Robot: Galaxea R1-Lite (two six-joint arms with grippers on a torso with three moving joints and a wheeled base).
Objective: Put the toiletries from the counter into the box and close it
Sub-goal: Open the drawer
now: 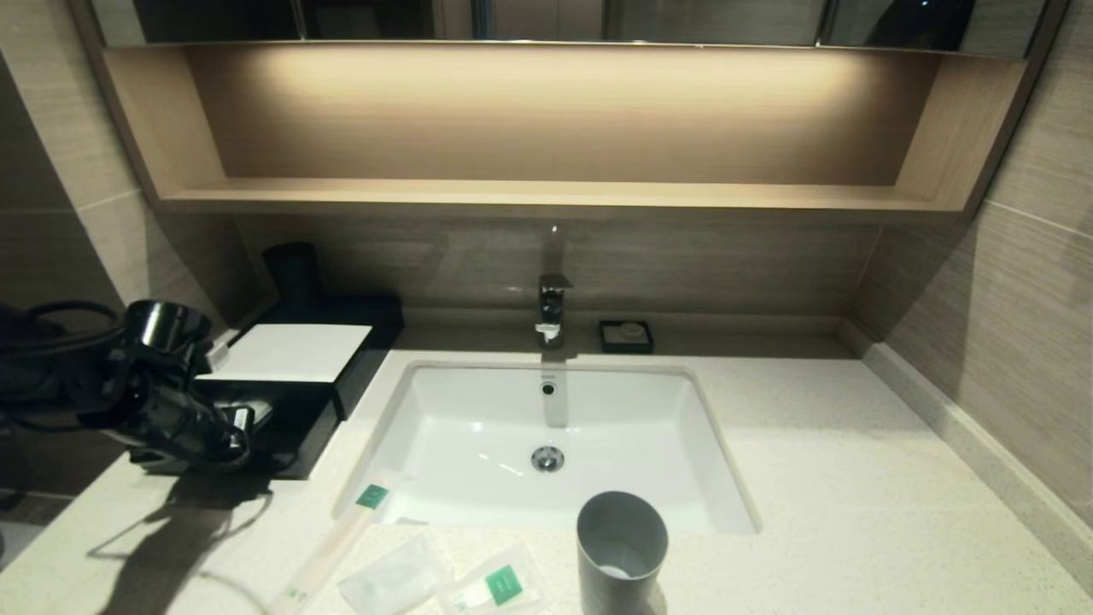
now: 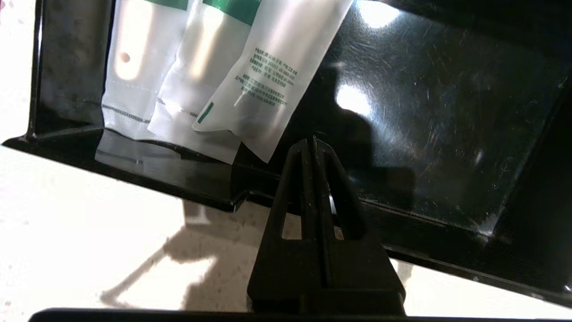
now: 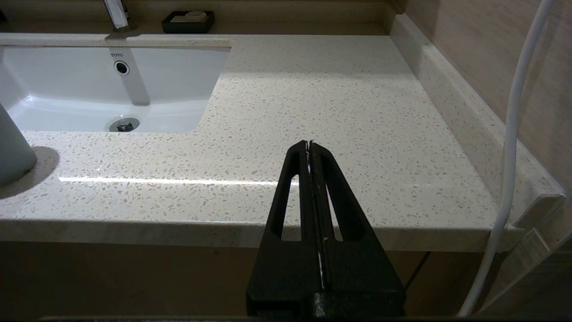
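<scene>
So far little of the job looks done: the long thin pale wrapped stick with a green label (image 1: 335, 540) and the two small translucent flat sachets (image 1: 394, 579), one bearing a green square (image 1: 503, 584), all lie on the off-white speckled stone counter (image 1: 854, 512) by its front edge, between the white sunken basin's (image 1: 478, 427) front-left corner and a grey tumbler cup (image 1: 621, 551).

The low black box with a white top panel (image 1: 295, 352) sits at the counter's back-left corner, its drawer (image 2: 447, 134) pulled out, holding three white pouches (image 2: 250, 80) at one end.

The left gripper (image 2: 313, 145), jaws pressed together and empty, is hooked inside the drawer's front lip. The right gripper (image 3: 309, 147), likewise closed on nothing, is parked off the counter's front-right edge.

Picking, loading and closing remain. Tiled walls, a lit wooden shelf (image 1: 546, 192) and a chrome tap (image 1: 552, 307) surround it.
</scene>
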